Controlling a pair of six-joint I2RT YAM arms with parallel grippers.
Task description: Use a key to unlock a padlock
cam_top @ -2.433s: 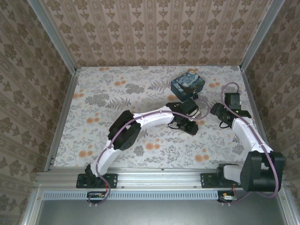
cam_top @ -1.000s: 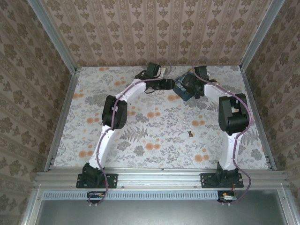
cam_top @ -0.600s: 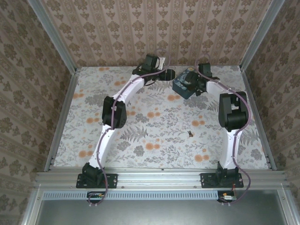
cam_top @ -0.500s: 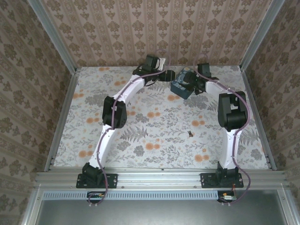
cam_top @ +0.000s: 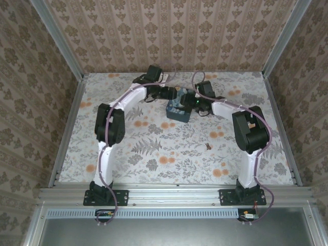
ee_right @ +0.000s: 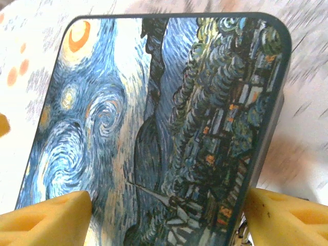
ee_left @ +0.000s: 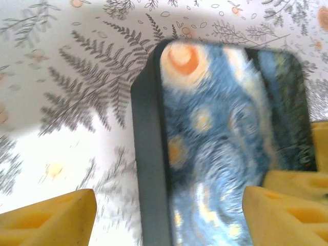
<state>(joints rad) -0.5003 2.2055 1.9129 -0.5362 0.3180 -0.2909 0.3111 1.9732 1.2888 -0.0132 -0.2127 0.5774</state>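
Robot test cell, wallpapered panel walls point(cam_top: 169, 36), aluminium frame rails point(cam_top: 174, 193), floral tabletop point(cam_top: 169, 148)

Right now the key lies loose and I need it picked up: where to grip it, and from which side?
Pinch the key across its slim middle, coming straight down from above: it lies flat on the table, apart from the box, so probably only its narrow sides offer a hold.

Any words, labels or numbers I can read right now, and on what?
No text can be read.
The box bears only a swirling night-sky painting, with no words or numbers on the face shown.
The key is too small to show any stamp.
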